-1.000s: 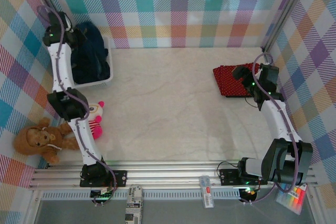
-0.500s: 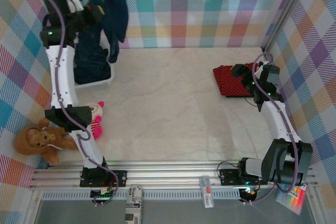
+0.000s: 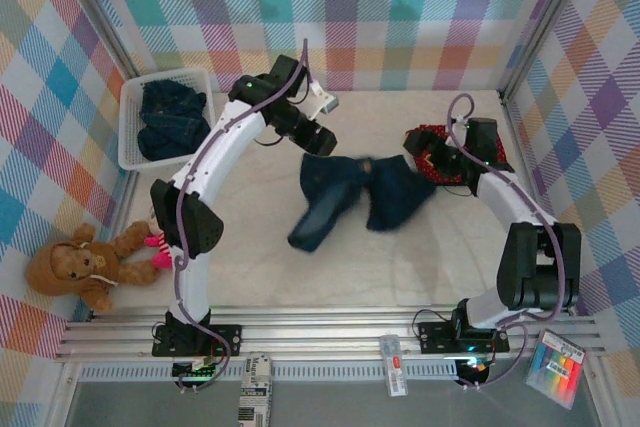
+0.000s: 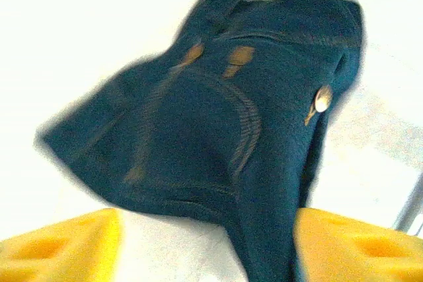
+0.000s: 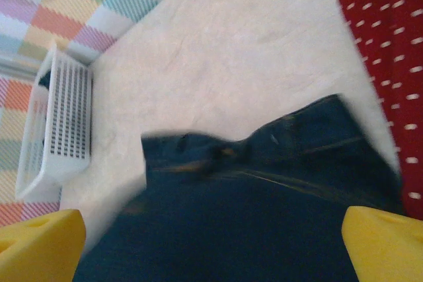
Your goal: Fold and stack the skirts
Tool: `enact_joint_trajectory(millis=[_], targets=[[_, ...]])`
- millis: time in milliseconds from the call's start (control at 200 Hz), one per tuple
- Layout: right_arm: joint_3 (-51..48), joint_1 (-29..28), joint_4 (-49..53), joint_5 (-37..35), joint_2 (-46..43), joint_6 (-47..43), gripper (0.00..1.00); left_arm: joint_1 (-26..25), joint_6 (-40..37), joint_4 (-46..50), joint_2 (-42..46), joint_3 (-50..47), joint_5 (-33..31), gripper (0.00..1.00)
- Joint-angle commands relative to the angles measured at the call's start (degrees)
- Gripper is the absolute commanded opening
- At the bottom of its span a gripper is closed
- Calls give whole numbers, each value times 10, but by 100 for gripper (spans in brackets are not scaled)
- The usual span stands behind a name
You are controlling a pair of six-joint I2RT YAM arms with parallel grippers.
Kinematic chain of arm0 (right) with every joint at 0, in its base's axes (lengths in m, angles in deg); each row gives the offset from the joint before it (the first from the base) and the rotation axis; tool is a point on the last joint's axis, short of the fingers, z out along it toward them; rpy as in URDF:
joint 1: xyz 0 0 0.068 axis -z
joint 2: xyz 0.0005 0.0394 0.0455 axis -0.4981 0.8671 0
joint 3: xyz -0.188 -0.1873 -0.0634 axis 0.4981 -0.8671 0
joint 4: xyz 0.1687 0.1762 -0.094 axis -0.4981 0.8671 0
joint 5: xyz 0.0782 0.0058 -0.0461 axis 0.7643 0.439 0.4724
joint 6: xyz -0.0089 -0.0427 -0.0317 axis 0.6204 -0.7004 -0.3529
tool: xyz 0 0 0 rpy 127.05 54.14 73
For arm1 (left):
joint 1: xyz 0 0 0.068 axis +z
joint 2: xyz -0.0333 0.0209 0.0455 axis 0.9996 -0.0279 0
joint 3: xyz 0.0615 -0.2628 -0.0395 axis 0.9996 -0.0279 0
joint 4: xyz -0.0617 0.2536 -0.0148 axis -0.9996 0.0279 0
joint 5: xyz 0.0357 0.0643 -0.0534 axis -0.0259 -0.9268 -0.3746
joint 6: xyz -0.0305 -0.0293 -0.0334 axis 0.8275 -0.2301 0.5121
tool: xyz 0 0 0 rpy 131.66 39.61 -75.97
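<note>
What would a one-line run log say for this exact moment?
left pincer open over denim skirt | right pincer open beside red dotted skirt | denim skirt crumpled mid-table, unfolded | spare denim in basket

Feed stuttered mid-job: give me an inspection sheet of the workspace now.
Surface: pale marbled table, no spills seen.
Job's things: denim skirt crumpled mid-table; red dotted skirt beside it at right; more denim in the white basket.
Clutter: brown plush and pink plush at left edge.
Grippers: left gripper open at the denim skirt's far edge; right gripper open beside it.
Cables: purple cables along both arms, nothing snagged seen.
Surroundings: plaid walls.
</note>
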Motion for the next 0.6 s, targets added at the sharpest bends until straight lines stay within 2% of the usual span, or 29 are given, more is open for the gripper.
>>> enact_joint_trajectory(millis=[0,55,125,280,405,480,595], targets=[[20,-19,23,-17,19,-22,99,42,2,-17,35,-40,1,100],[19,-27,18,-25,28,-15,99,54,34,-74,58,-88,28,100],[18,-38,15,-24,40,-14,99,63,86,-123,68,-129,29,100],[43,-77,83,-42,81,-45,99,66,221,-156,48,-177,-3,100],[35,-107,118,-55,106,-30,99,61,336,-177,31,-237,-26,98],[20,-125,114,-54,111,-16,99,48,361,-186,31,-276,-46,91],[11,-159,91,-44,119,20,100,24,396,-190,41,-318,-95,87]])
